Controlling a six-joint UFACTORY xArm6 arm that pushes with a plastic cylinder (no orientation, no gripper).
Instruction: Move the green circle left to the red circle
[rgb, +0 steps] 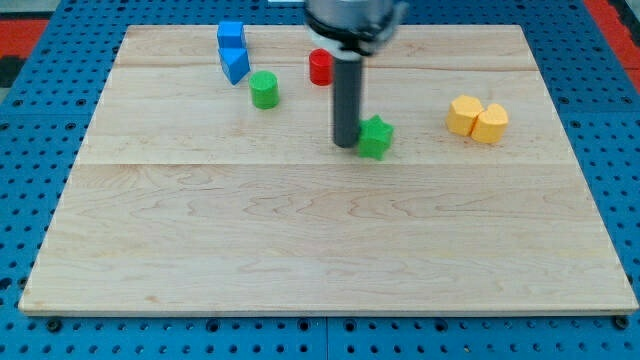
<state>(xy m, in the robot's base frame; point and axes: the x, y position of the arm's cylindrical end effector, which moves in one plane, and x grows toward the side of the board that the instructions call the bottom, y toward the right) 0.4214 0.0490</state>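
Green circle (264, 90) is sitting left of the red circle (320, 67), untouched. My tip (345, 143) is holding nothing, touching a green star (376, 137), and needs moving over.

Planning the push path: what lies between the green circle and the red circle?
Nothing: bare board separates the green circle from the red circle in the camera view.

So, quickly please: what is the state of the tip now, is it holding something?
My tip: no gripper, holds nothing; it sits right beside the green star block, on its left in the view.
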